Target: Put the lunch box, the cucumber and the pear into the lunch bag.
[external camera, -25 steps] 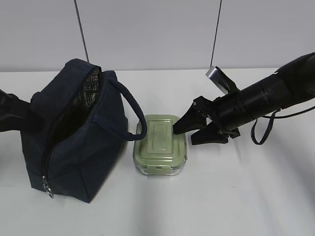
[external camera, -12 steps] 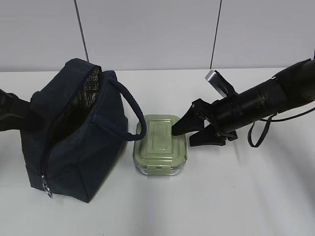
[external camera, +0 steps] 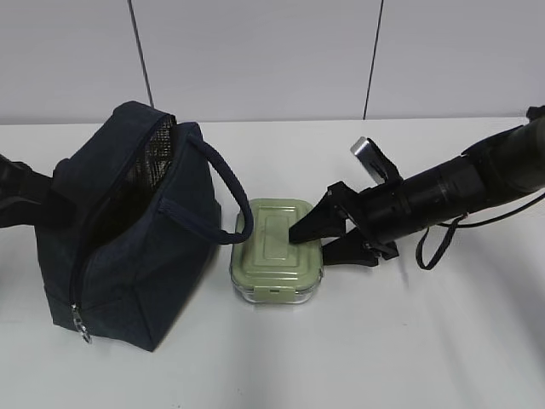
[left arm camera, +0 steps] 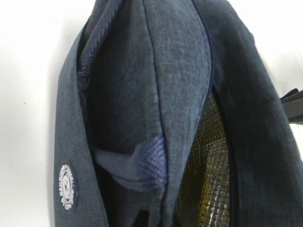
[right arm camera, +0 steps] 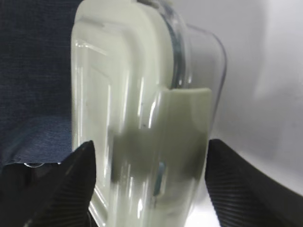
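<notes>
We saw a white surface point(external camera: 409, 341) running back to a pale grey panelled wall point(external camera: 255, 60) with two dark vertical seams. At the left of the exterior view stood the lunch bag point(external camera: 128, 239), dark navy, its top unzipped and gaping so that the silvery lining point(left arm camera: 208, 179) showed inside; we could not make out anything lying in it. One loop handle point(external camera: 223, 192) arched toward the centre of the frame and its lower end overlapped the left edge of the lunch box point(external camera: 277, 251), which sat just right of the bag at centre, its sage-green lid clipped on. What the glass box held we could not tell.

The right gripper point(external camera: 319, 237) reached in from the right edge with its fingers point(right arm camera: 78, 184) spread wide, one over the lid and one beside the box's right end; in the right wrist view they straddled the box without visibly pressing it. The left gripper's fingers were pinching the bag's fabric at the far left, drawn fully together.

Against the frame from a second earlier, the right gripper had come lower and further left over the lid. Bag and box had not shifted.
</notes>
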